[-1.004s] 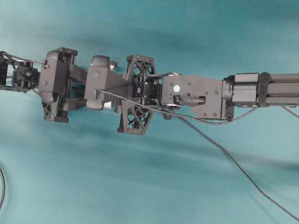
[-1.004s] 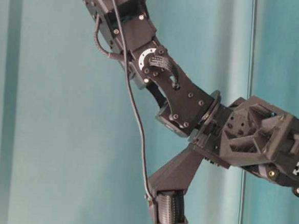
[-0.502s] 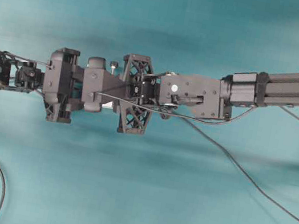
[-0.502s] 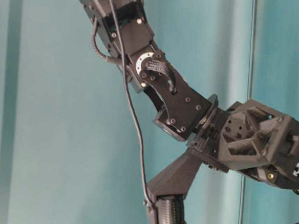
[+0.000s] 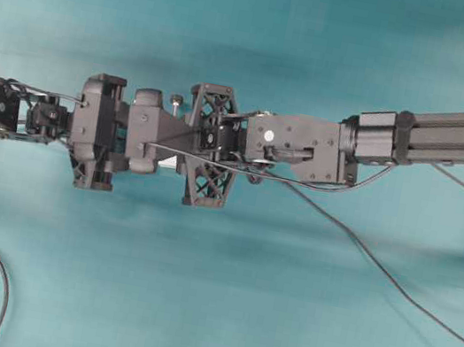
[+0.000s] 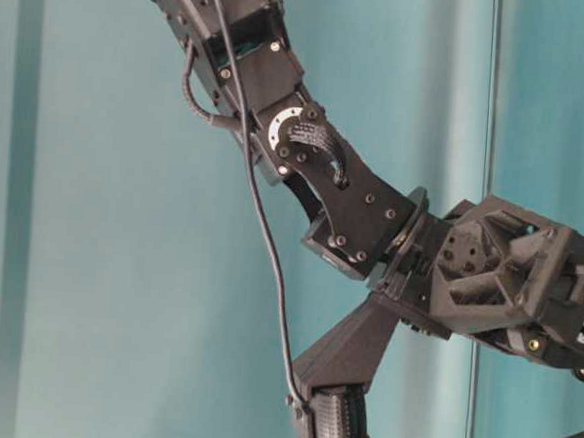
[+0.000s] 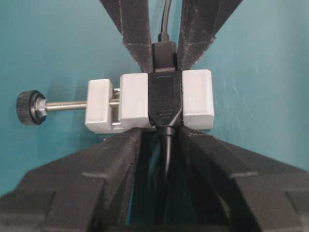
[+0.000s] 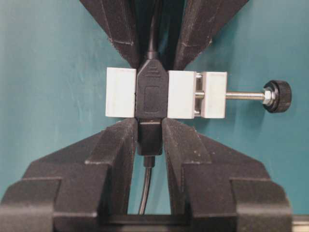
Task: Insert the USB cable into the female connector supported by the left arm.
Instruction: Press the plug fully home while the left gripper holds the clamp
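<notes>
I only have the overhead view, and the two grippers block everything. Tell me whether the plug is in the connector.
Observer: In the right wrist view the plug of the USB cable butts against the female connector. No silvery metal shows between them.
Operator: Report the right grip.
Observer: The right gripper is shut on the plug, one finger on each side.
Operator: Now the left.
Observer: In the left wrist view the left gripper is shut on the connector's black cable end.
</notes>
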Robot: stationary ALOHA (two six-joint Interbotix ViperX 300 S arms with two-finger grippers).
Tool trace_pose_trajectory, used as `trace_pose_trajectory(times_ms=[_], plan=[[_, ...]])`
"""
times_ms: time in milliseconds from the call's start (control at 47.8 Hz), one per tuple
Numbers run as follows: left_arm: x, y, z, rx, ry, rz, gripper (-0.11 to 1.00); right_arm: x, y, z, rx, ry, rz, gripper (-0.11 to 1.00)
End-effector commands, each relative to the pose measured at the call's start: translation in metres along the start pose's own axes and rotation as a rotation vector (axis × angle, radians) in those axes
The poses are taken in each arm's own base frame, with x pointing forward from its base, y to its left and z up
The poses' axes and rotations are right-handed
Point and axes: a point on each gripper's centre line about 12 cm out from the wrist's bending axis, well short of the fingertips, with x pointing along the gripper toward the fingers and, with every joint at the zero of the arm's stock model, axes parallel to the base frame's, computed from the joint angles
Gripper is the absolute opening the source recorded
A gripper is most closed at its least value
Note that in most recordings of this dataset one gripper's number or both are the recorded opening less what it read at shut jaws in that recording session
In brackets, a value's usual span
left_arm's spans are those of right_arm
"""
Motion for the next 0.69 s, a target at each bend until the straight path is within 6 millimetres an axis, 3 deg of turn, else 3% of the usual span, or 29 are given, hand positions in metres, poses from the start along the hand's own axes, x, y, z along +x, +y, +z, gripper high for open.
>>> trace_pose_trajectory(times_ms=[0,167,460,669], plan=[[0.024,-0.001,0.038,0.031,-0.103,-0.002,0.47,-0.015,-0.01,0.032,0.003,-0.1,-0.02,0.2],[0.019,-0.003,0.029,0.029,-0.077,-0.008,0.47,-0.017,-0.011,0.031,-0.002,-0.095,-0.021,0.2],[-0.012,-0.003,0.014,0.022,-0.058,-0.007,0.47,-0.036,-0.011,0.029,-0.002,-0.116,-0.022,0.2],[-0.018,-0.003,0.015,0.014,-0.064,-0.006,0.59,-0.038,-0.01,0.026,0.008,-0.104,-0.02,0.2]])
